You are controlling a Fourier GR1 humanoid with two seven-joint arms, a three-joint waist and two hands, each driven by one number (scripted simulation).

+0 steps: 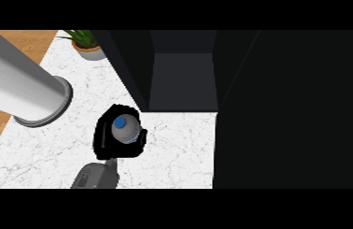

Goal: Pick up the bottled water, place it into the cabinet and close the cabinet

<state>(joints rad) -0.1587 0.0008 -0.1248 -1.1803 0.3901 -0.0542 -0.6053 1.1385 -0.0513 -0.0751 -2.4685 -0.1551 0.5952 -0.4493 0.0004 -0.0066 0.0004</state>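
Hand: my left hand [110,139] was curled round the bottled water [124,128], its blue cap facing up.
Bottle's place: over the white marble counter [172,148], just before the open dark cabinet [183,78].
Corner: a potted plant [84,43].

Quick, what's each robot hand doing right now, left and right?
Left robot hand: shut on the bottled water, fingers curled round it, blue cap showing on top.
Right robot hand: not in view.
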